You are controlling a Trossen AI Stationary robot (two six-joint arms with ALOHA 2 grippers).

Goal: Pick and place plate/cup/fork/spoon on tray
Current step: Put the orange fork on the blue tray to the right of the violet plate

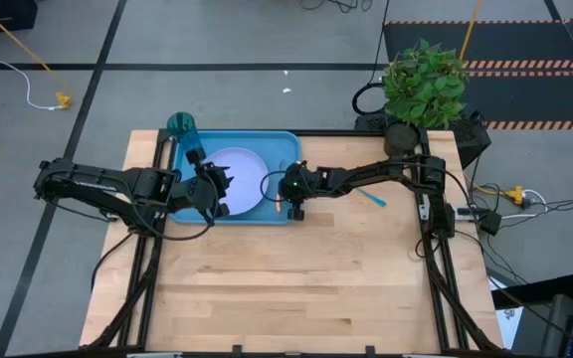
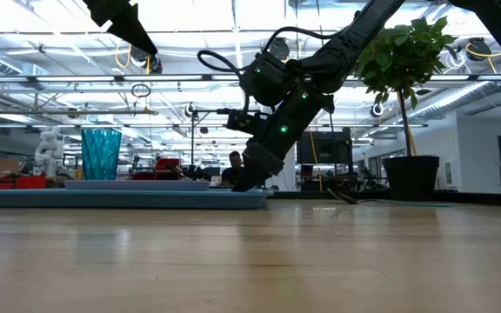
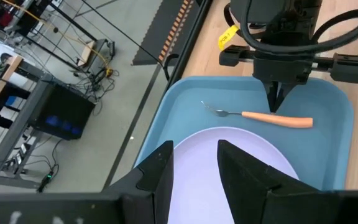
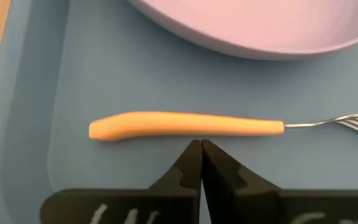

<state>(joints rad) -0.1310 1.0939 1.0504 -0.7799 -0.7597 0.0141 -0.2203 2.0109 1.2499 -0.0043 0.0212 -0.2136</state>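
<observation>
The blue tray [image 1: 279,145] holds the pale plate [image 1: 242,175] and the orange-handled fork [image 4: 185,124]. The fork lies flat on the tray floor between the plate and the tray's right rim. The teal cup [image 1: 180,124] stands upright at the tray's far left corner. The blue-handled spoon [image 1: 371,199] lies on the table to the right of the tray. My left gripper [image 3: 194,167] hovers open above the plate's left part. My right gripper [image 4: 200,144] is shut, slanting down from the right with its tips at the fork's handle. My right gripper's shut fingertips [image 4: 194,155] stand right beside the middle of the fork's handle [image 4: 194,127], slanting down from the table's right side, across the handle. I cannot tell whether they touch it. The fork lies flat on the tray.
A potted plant [image 1: 423,80] stands at the table's far right corner. Cables and the arms' bases line the left and right edges. The near half of the wooden table [image 1: 296,288] is bare.
</observation>
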